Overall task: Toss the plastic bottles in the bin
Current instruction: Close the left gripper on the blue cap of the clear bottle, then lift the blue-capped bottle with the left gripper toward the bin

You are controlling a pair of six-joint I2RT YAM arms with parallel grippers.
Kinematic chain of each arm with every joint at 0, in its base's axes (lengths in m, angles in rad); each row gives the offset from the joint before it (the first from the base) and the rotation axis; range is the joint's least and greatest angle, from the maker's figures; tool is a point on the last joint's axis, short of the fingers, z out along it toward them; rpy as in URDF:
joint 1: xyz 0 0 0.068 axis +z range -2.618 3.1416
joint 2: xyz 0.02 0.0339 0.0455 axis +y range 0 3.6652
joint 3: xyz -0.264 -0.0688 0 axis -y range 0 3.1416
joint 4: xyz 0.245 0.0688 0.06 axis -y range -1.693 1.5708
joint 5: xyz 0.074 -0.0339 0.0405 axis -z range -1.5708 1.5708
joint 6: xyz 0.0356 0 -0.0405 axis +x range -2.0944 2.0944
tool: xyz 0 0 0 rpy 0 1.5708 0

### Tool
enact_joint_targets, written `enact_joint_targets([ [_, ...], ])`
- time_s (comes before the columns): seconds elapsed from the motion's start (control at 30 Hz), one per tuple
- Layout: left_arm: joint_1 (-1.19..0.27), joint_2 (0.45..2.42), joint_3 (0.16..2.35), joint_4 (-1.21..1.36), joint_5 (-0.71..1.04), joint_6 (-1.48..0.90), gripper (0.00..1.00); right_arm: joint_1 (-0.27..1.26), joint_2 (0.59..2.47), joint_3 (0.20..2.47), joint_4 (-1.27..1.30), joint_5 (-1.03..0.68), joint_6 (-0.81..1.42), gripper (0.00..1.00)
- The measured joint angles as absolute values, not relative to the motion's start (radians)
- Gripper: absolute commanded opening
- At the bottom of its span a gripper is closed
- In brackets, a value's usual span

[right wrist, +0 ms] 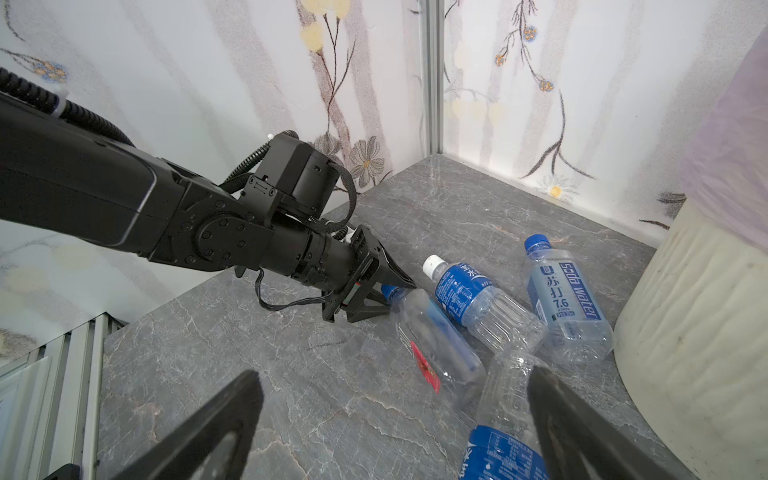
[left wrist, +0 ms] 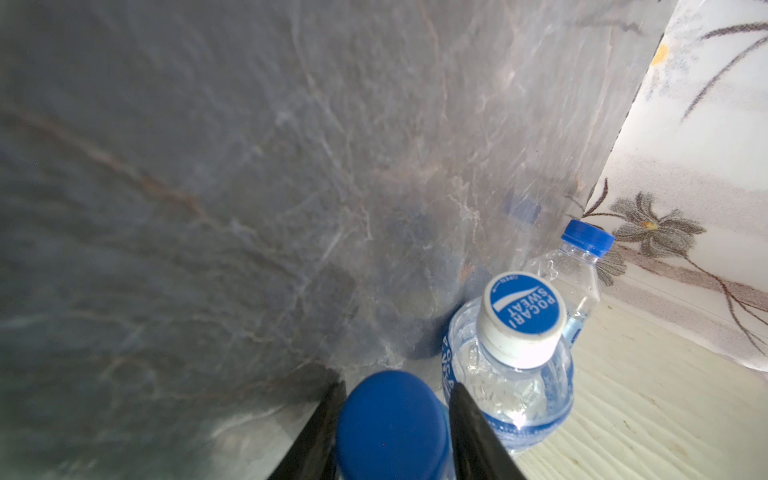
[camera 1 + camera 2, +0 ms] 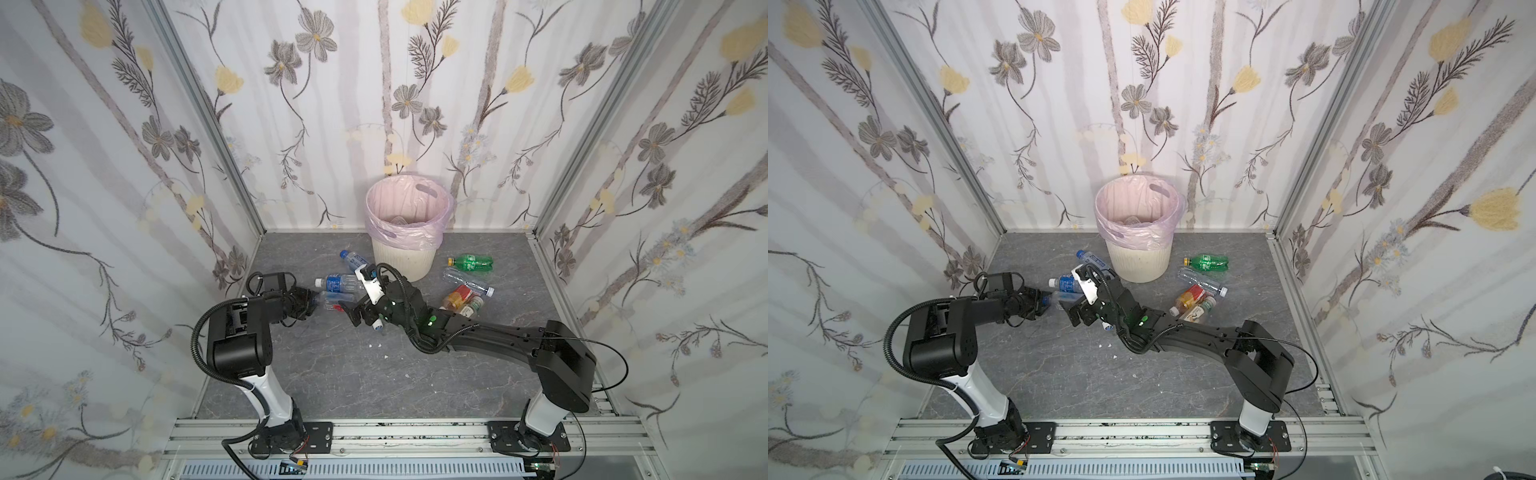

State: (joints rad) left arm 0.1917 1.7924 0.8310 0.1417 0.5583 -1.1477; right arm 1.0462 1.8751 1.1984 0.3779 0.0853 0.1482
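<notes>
Left wrist view: left gripper fingers pinch the blue cap of a clear bottle lying on the grey floor. Right gripper fingers are spread wide, with a blue-labelled bottle just beside one finger. The bin stands by the back wall.

Grey veined counter; cream ribbed bin, pale pink liner; white wallpaper with grey and yellow flowers. Between the black left jaws, a blue cap; beside them, clear blue-labelled bottles.

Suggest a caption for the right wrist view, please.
Left claw pinches a clear bottle by its cap; a soda water bottle lies beside the bin.
</notes>
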Motion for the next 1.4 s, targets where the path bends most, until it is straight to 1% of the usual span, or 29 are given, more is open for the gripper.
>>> enact_joint_targets([
  [0.33, 0.192, 1.740, 0.800, 0.130, 0.532, -1.125, 0.34, 1.046, 1.875, 1.192, 0.373, 0.104, 0.148, 1.00],
  [0.73, 0.191, 1.665, 0.775, 0.120, 0.496, -1.076, 0.31, 1.046, 1.873, 1.176, 0.381, 0.104, 0.155, 1.00],
  [1.1, 0.181, 1.513, 0.759, 0.110, 0.439, -0.997, 0.30, 1.045, 1.873, 1.170, 0.409, 0.111, 0.173, 1.00],
  [1.4, 0.107, 1.321, 0.796, 0.092, 0.333, -0.904, 0.29, 1.042, 1.870, 1.166, 0.410, 0.115, 0.184, 1.00],
])
